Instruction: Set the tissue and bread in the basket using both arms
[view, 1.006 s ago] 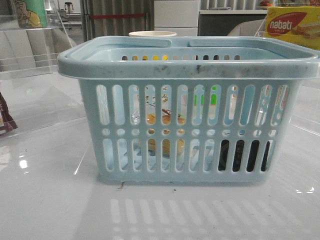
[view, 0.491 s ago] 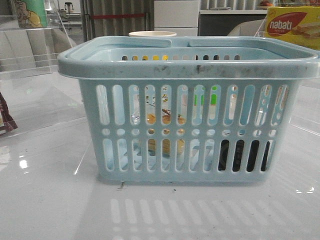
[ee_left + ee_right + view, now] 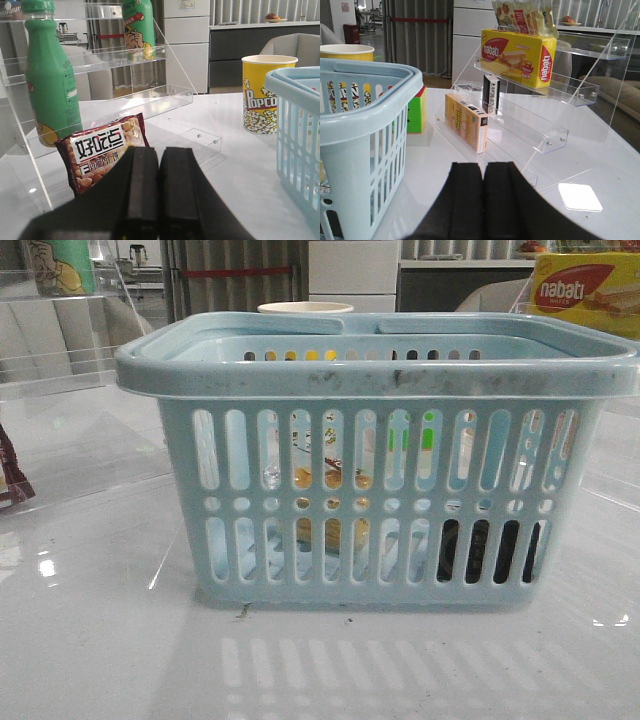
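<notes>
The pale blue basket (image 3: pixel 380 375) stands in the middle of the front view. Through its slots I see the golden-yellow bread (image 3: pixel 333 532) lying inside near the middle and the dark tissue (image 3: pixel 478 552) standing on the floor at the basket's right end. Neither gripper shows in the front view. My left gripper (image 3: pixel 159 150) is shut and empty, low over the table to the left of the basket (image 3: pixel 295 135). My right gripper (image 3: pixel 483 167) is shut and empty, low over the table to the right of the basket (image 3: pixel 365 125).
By the left gripper stand a clear shelf rack with a green bottle (image 3: pixel 50 85), a dark red-brown snack packet (image 3: pixel 100 150) and a yellow popcorn cup (image 3: pixel 260 95). By the right gripper a clear rack holds a yellow nabati box (image 3: pixel 517 50), a biscuit box (image 3: pixel 465 121) and a dark box (image 3: pixel 416 112).
</notes>
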`<state>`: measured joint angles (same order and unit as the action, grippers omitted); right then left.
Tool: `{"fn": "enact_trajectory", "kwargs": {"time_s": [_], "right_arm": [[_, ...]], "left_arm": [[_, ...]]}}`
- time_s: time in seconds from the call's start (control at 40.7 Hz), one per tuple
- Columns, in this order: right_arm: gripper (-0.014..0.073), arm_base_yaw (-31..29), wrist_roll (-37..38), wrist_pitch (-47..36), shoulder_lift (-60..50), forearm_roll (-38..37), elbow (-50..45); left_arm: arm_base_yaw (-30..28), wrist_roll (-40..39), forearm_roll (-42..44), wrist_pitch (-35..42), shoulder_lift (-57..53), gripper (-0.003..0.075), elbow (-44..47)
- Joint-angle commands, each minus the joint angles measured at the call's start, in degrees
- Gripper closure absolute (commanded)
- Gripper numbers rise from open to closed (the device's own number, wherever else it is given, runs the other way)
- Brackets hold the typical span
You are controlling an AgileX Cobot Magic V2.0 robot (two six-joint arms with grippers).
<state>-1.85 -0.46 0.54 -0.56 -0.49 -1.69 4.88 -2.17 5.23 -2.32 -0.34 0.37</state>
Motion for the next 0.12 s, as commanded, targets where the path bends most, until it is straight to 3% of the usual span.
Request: {"fn": "enact_trajectory", "kwargs": {"time_s": [0.0, 0.098], "right_arm": [[0.0567, -0.3, 0.0, -5.1, -1.1, 0.1, 0.0], [0.0567, -0.3, 0.0, -5.1, -1.1, 0.1, 0.0]], "left_arm": [[0.1, 0.0, -0.5, 4.8, -0.9, 0.0622, 0.0], [0.1, 0.0, -0.5, 4.8, -0.9, 0.0622, 0.0]]}}
